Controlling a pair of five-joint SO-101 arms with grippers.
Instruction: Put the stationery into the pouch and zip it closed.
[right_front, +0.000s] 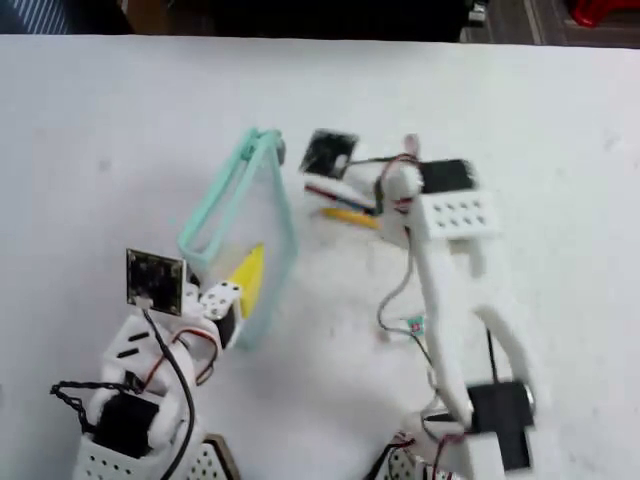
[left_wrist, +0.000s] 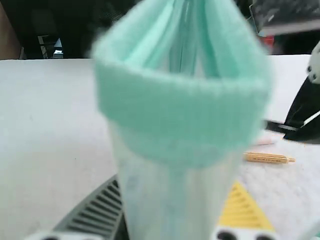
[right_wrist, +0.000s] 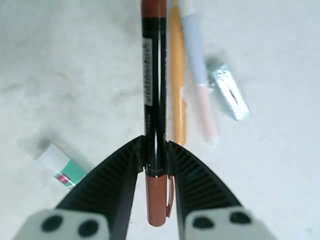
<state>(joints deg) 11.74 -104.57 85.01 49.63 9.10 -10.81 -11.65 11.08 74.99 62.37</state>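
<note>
Left end effector (left_wrist: 170, 217) clamps pouch (left_wrist: 180, 100), mouth gaping beyond it, so right end effector (right_wrist: 156, 155), gripping pen (right_wrist: 153, 75), can load it.

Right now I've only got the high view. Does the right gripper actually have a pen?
Observer: Yes. The right gripper is shut on a black pen with reddish-brown ends.
Operator: What else lies by it?
Observer: An orange pen and a pale blue-and-pink pen alongside it, plus a small silver item.
Operator: Left side holding the pouch?
Observer: Yes, the left gripper is shut on the mint pouch.
</note>
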